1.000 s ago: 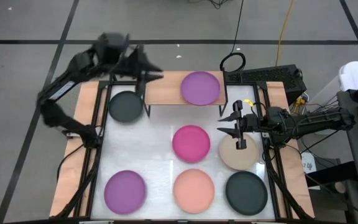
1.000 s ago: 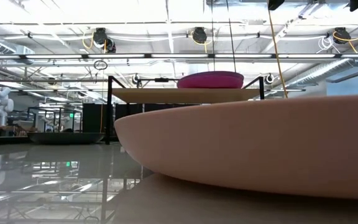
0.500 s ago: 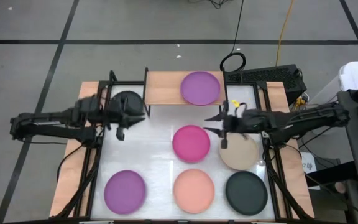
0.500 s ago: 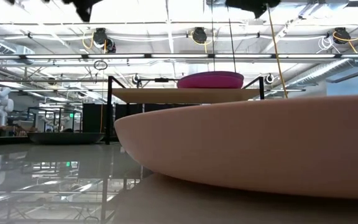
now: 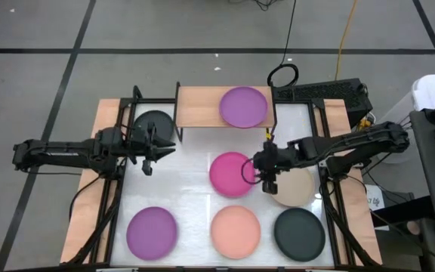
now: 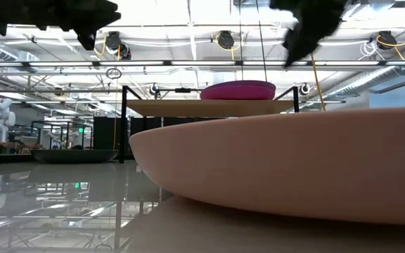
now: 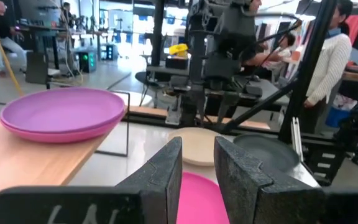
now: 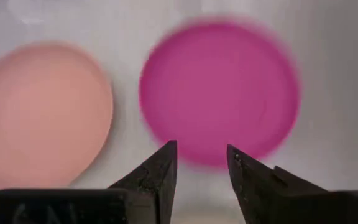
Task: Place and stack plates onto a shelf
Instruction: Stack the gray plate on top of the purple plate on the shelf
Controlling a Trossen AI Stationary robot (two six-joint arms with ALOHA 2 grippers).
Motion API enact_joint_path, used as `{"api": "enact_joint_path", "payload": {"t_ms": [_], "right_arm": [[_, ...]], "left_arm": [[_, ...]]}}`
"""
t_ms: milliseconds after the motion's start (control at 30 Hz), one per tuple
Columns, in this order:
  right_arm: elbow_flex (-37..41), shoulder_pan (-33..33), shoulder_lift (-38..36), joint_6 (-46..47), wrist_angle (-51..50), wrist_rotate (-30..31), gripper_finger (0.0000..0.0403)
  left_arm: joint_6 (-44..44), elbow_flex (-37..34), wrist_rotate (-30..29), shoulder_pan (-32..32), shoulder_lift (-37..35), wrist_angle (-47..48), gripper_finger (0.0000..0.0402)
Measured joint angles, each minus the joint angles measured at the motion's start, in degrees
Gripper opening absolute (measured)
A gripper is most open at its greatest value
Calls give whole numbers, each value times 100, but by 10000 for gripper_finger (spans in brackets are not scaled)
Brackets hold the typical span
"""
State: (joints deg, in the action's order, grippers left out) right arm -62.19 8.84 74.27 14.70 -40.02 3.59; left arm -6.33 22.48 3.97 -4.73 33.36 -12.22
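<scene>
Nearest row on white tabletop [image 5: 191,185]: round matte purple plate [image 5: 152,231], peach plate [image 5: 236,230], black plate [image 5: 299,232]. Mid-table: magenta pink plate [image 5: 230,174], beige plate [image 5: 293,189] beside it. Right gripper [image 5: 257,172] above magenta plate's edge, fingers slightly parted, empty. Left gripper [image 5: 157,147] near second black plate [image 5: 152,125], fingers narrowly apart, empty. Farthest: low light-wood shelf [image 5: 198,108] carrying another purple plate [image 5: 243,106].

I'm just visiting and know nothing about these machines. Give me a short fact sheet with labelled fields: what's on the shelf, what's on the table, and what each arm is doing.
On shelf: round matte purple plate on the small light-wood shelf
On table: magenta pink plate, peach plate, beige plate, second purple plate, two black plates
Right tool: open, above the magenta plate's edge
Left tool: open, empty, by the black plate near the shelf
</scene>
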Motion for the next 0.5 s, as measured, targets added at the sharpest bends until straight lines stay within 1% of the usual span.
{"api": "enact_joint_path", "payload": {"t_ms": [133, 200, 267, 400, 500], "right_arm": [[2, 174, 130, 1346, -895, -92, 125], [61, 307, 179, 1787, -1040, -94, 125], [207, 462, 189, 2093, -943, -92, 125], [589, 670, 187, 2737, -241, -82, 125], [853, 766, 303, 3122, -113, -45, 125]], "left_arm": [[43, 0, 0, 0, -5, -13, 97], [63, 0, 0, 0, -2, 3, 97], [61, 0, 0, 0, -2, 1, 97], [0, 0, 0, 0, -2, 26, 97], [-25, 0, 0, 0, 0, 65, 97]]}}
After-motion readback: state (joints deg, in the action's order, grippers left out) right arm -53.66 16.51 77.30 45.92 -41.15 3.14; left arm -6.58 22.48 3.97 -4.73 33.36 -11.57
